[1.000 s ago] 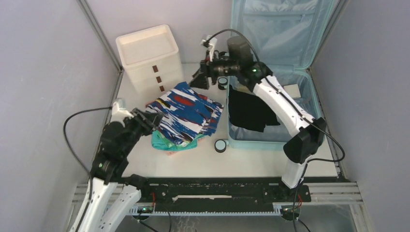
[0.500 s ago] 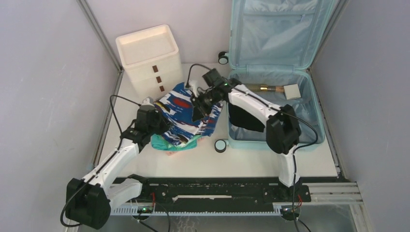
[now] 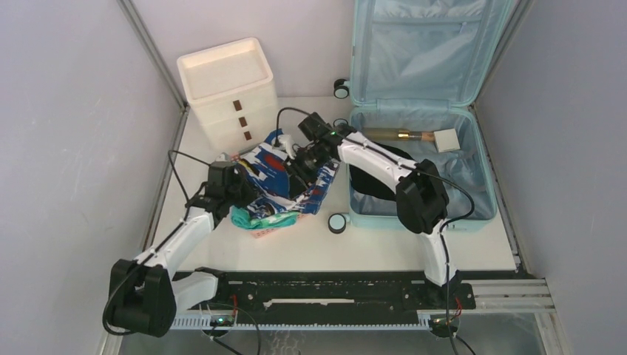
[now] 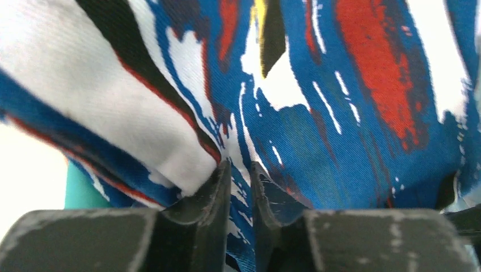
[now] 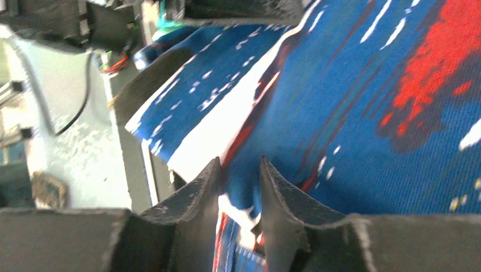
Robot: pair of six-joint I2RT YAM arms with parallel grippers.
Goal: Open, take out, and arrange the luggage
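Biggest first: the luggage [image 3: 429, 52], a large pale blue hard-shell suitcase with light blue fabric lining, lies open just right of the right claw [image 3: 302, 168], its lid propped upright at the back so the tub is free to reach into. Behind the left claw [image 3: 248, 194], well apart, stands the white three-drawer plastic box [image 3: 225, 78], likely where things get arranged. Between the two claws sits the blue, white, red and black patterned cloth garment [image 3: 277, 166], heaped over a pink basket, and both claws are on it. Each pair of jaws stands narrow with a fold of that fabric pinched in the gap, one at either edge, which reads as a two-handed fold or spread. Beneath the left claw a teal folded cloth [image 3: 248, 217] peeks out. Right of the right claw, inside the tub, lies a black garment [image 3: 372, 188]. Farther off are a gold tube [image 3: 403, 135] and a small pale square box [image 3: 446, 138]. No brand, label or writing is readable anywhere.
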